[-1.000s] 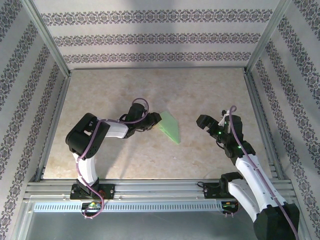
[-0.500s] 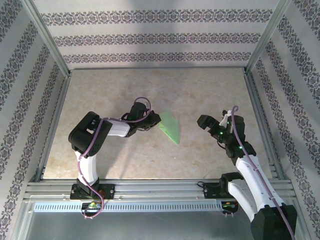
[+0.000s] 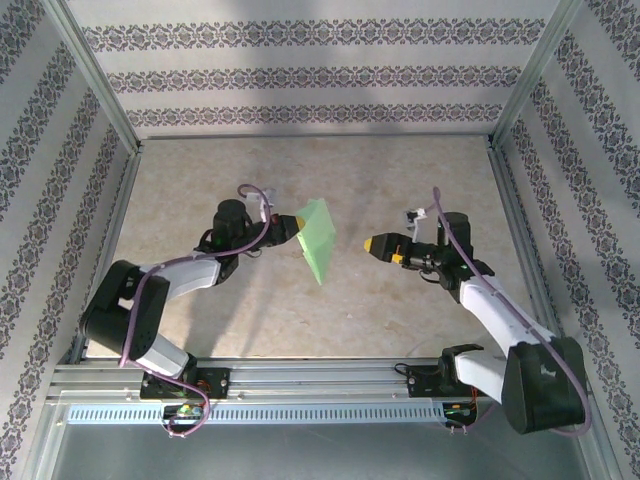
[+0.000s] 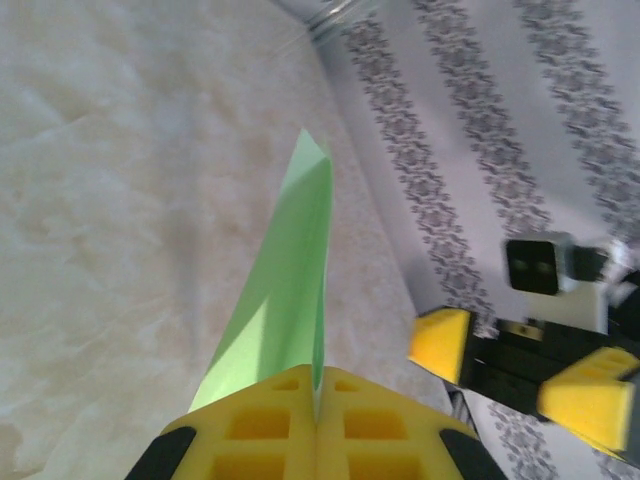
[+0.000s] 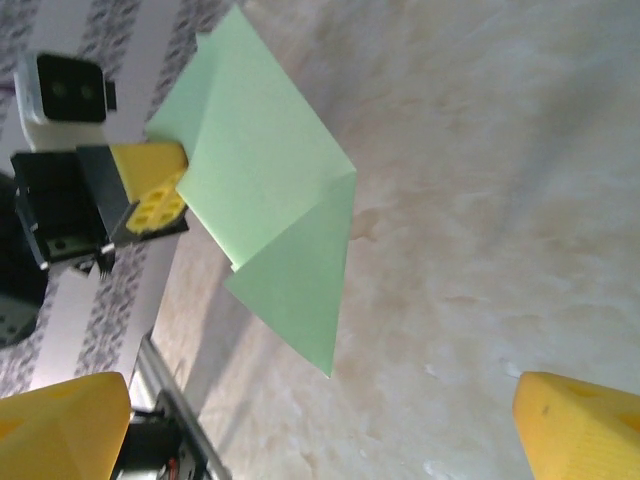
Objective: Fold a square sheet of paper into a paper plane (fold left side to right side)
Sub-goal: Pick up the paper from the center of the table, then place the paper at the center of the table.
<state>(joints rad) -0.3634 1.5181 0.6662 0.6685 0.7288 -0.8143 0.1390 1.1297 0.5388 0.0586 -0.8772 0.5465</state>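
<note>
The paper plane (image 3: 316,240) hangs in the air above the table (image 3: 420,170), between the two arms. In the top view its sharp tip points toward the arms' bases. The left gripper (image 3: 288,222) has its jaws clamped together on the plane's edge nearest that arm. The left wrist view shows the yellow pads (image 4: 265,425) pinching the thin layers. The right gripper (image 3: 378,245) faces the plane from near its other side, jaws wide apart and touching nothing. The paper is probably very light, limp and easily creased or torn, so a doubled, folded edge looks like the best place to hold it, with a gentle squeeze. Open tabletop lies all around, and the patterned walls (image 3: 560,200) stand well apart.
</note>
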